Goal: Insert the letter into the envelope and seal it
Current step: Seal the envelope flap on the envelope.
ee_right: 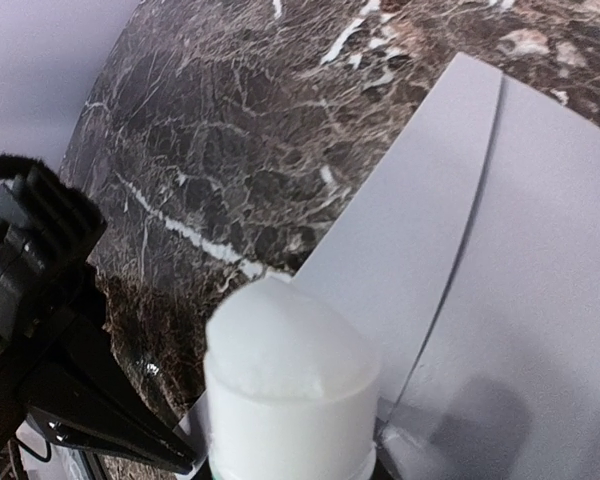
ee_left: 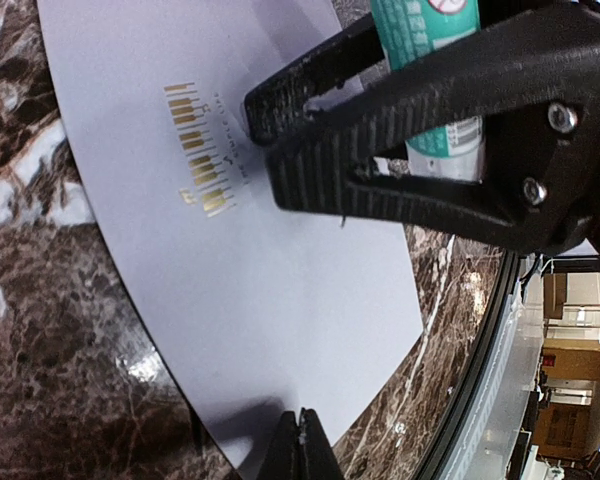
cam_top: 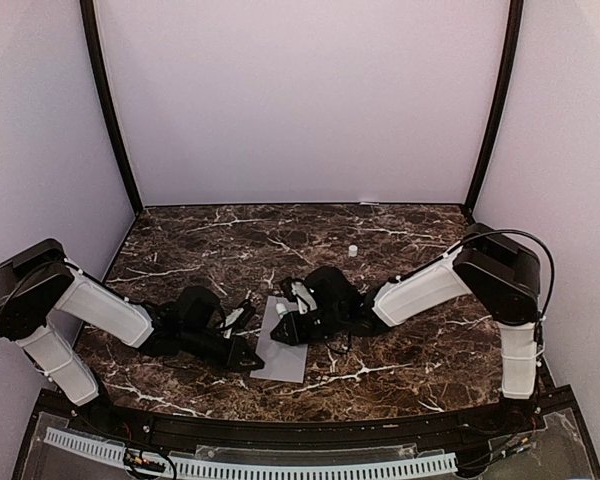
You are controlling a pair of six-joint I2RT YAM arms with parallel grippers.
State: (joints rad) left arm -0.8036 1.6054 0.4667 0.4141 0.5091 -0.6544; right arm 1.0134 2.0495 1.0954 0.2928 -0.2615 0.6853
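Only up close — right hand (ee_left: pixel 264 143) pinches a glue stick (ee_left: pixel 427 45), left hand (ee_left: pixel 300 432) pressed together.

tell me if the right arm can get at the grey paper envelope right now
Probably yes: the right claw, gripping a teal glue stick, hangs just over the light-grey paper envelope with nothing between. The left claw sits shut at one edge, clear of the path.

Pale lilac walls (cam_top: pixel 300 100) around a dark, white-veined marble table (cam_top: pixel 230 240)
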